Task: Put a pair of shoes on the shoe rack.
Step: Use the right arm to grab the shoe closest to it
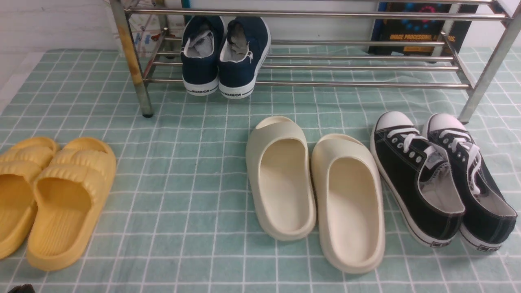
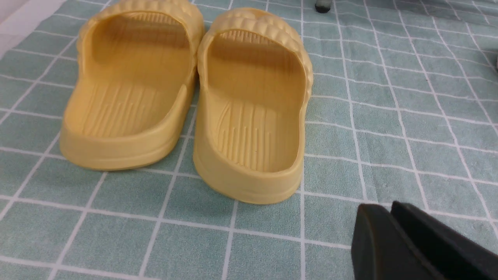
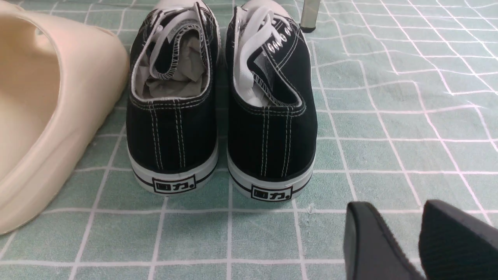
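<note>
Front view: I've got a green cloth (image 1: 183, 228) w/ white grid lines, slightly wrinkled at R, & a white wall (image 1: 61, 24) behind. A dark book (image 1: 419, 36) & a pale printed sheet (image 1: 146, 36) stand behind the rack (image 1: 309, 84). The 2 black shoes (image 1: 419, 179) are on the cloth at far R, in front of the rack's R end, just beside the 2 cream slippers (image 1: 350, 203). Toes point away from me, toward the rack & a bit L; heels nearer me & to the R, so the long axes run at a slant, approx. parallel. 2 navy shoes (image 1: 220, 57) sit on the rack's lower shelf, L part, heels toward me. 2 yellow slippers (image 1: 69, 203) lie on the cloth at far L.

L wrist view: yellow slippers, open backs facing the cam. L gripper (image 2: 393, 208) has its fingertips together, nothing between them. This view shows both yellow slippers whole; front view cuts 1 off at the edge.

R wrist view: black shoes w/ heels facing the cam, toes away, side by side, 1 cream slipper next to them. I can read the heel labels (image 3: 271, 193) here & see crumpled paper (image 3: 175, 76) in 1 shoe; front view doesn't show that paper as clearly. R gripper (image 3: 393, 206) is parted by a moderate gap, holding 0 things.
</note>
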